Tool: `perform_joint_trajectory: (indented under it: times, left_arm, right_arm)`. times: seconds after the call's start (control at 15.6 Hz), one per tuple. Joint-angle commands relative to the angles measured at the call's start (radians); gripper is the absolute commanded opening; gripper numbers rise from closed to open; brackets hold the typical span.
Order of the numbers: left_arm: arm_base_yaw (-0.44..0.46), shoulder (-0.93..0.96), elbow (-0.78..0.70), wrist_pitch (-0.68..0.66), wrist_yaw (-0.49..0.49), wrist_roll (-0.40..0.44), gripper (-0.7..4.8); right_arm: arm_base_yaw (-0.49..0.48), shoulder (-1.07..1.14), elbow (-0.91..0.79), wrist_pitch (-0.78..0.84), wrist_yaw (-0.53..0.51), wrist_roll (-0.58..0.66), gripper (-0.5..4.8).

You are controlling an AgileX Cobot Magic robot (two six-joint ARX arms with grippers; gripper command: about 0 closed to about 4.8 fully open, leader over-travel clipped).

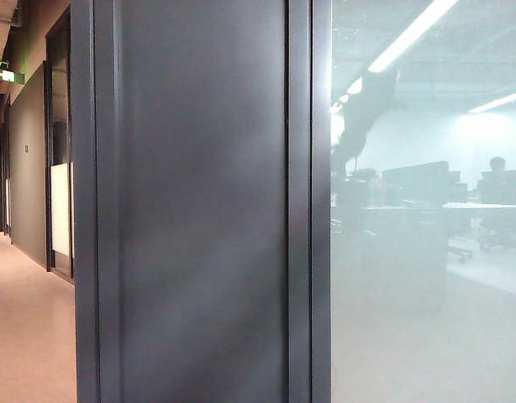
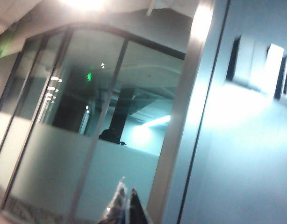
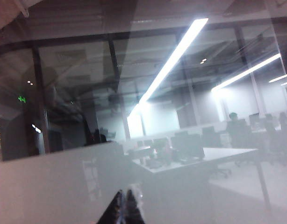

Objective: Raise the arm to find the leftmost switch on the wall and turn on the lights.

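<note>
Risk here begins with what we cannot see: no switch shows clearly in any of our views. Going left to right in the exterior view, we see a corridor (image 1: 27,319), then a dark door panel (image 1: 203,210) filling the middle, then frosted glass (image 1: 426,319). Through that glass, high up beside the panel's frame, the arm (image 1: 367,113) shows only as a hazy, raised silhouette, apparently a reflection. Further right sits a person (image 1: 497,172) at a desk (image 1: 485,206), well apart.

In its wrist view our left claw (image 2: 125,205) has its tips drawn nearly together and holds nothing; it points at a glass partition (image 2: 101,172), with a pale wall (image 2: 246,154) beside it carrying bright, glare-washed rectangles (image 2: 273,70) that may be switch plates, though we cannot tell. Our right claw (image 3: 126,205) is likewise pinched narrow and empty, facing glass with the office behind.

We judge the main danger is pressing the wrong plate, since glare hides which is leftmost. We could also strike the glass or frame while reaching, because reflections confuse depth.
</note>
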Motion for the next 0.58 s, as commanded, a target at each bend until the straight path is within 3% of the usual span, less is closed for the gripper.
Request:
perform_joint_trajectory:
  times: [0.06, 0.19, 0.39, 0.58]
  left_arm:
    - [0.003, 0.198, 0.200, 0.027, 0.010, 0.013, -0.06]
    - [0.002, 0.388, 0.335, 0.072, 0.033, 0.012, -0.06]
    - [0.002, 0.643, 0.544, 0.132, 0.198, -0.002, -0.05]
    - [0.002, 0.801, 0.723, 0.135, 0.201, -0.032, -0.05]
  right_arm:
    - [-0.001, 0.174, 0.158, 0.016, 0.002, -0.049, -0.01]
    - [-0.001, 0.332, 0.281, 0.027, -0.031, -0.048, -0.01]
    - [-0.001, 0.569, 0.508, 0.037, -0.131, -0.048, -0.01]
    - [0.000, 0.784, 0.763, 0.035, -0.187, -0.048, -0.01]
